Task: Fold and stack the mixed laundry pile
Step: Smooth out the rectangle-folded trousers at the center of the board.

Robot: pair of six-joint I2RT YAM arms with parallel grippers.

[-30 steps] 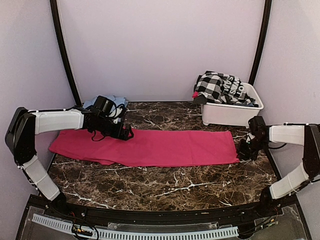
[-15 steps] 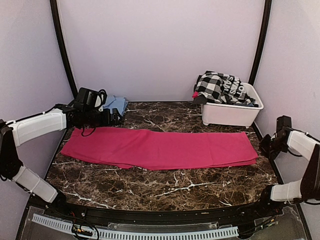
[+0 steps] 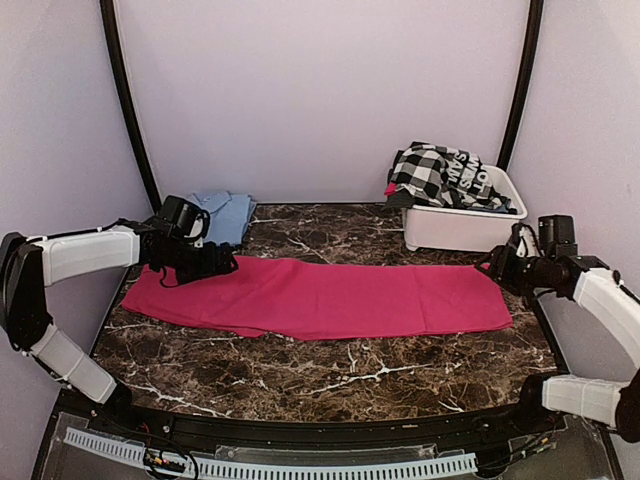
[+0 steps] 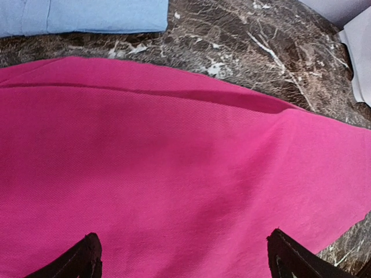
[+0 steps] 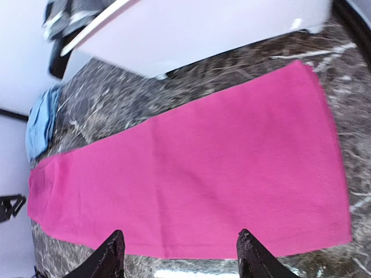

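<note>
A magenta-pink cloth (image 3: 320, 298) lies spread flat in a long strip across the marble table. My left gripper (image 3: 224, 263) hovers open over the cloth's left end; in the left wrist view the cloth (image 4: 174, 174) fills the frame and nothing sits between the left gripper's (image 4: 184, 258) fingers. My right gripper (image 3: 497, 268) hangs open just above the cloth's right end, holding nothing, and the right wrist view looks down the whole cloth (image 5: 191, 179) past the right gripper (image 5: 179, 248). A black-and-white checked garment (image 3: 440, 172) is heaped in the tub. A light-blue piece (image 3: 226, 212) lies folded at the back left.
The white plastic tub (image 3: 460, 228) stands at the back right, close behind my right gripper. The tub's wall (image 5: 203, 29) fills the top of the right wrist view. Bare marble (image 3: 330, 375) runs along the front of the cloth. Purple walls close in on both sides.
The right gripper opened, let go of the cloth's right end and lifted back toward the tub. The cloth slid right and lies flatter. The left gripper drew back to the cloth's left end.
</note>
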